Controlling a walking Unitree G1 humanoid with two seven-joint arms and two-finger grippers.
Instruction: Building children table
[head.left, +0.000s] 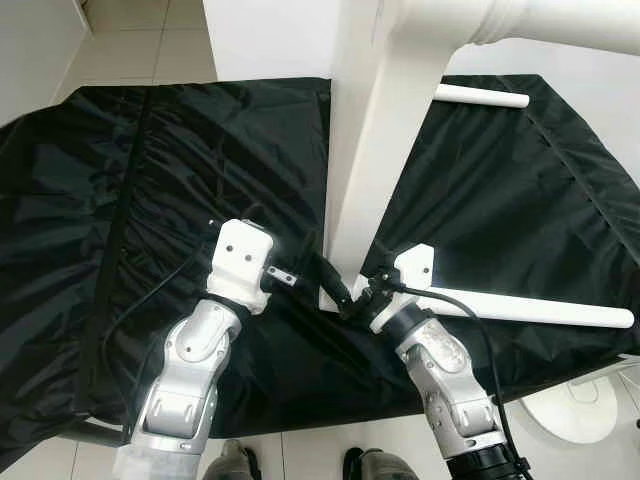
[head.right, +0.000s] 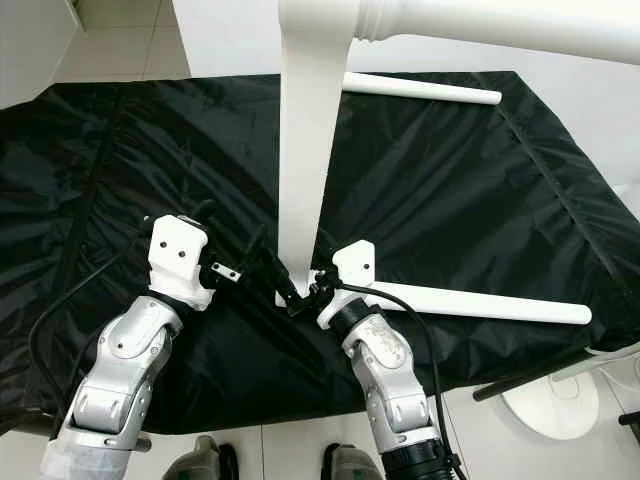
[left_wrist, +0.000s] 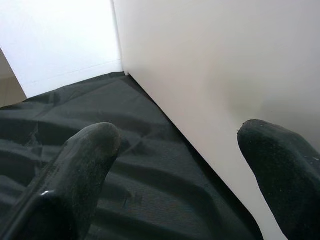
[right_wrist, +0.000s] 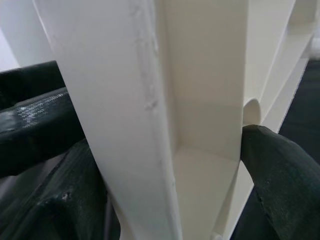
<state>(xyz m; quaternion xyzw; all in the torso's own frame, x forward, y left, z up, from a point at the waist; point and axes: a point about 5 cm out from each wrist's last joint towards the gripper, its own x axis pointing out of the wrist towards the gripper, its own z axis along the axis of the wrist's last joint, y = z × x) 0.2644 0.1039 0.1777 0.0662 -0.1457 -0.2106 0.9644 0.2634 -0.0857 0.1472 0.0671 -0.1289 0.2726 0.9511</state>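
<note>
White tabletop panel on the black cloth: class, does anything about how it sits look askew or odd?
Yes. The white tabletop panel stands on its edge on the black cloth rather than lying flat. The left gripper and right gripper meet at its lower corner. Two white legs jut out sideways from it over the cloth.

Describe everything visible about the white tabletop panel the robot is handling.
The white tabletop panel stands on edge on the black cloth, matte and plastic-looking, with a rimmed, hollow underside. One round white leg is attached near its top; two more are attached near its bottom. The right claw clamps its bottom edge; the left claw sits open beside it, one finger against its face.
</note>
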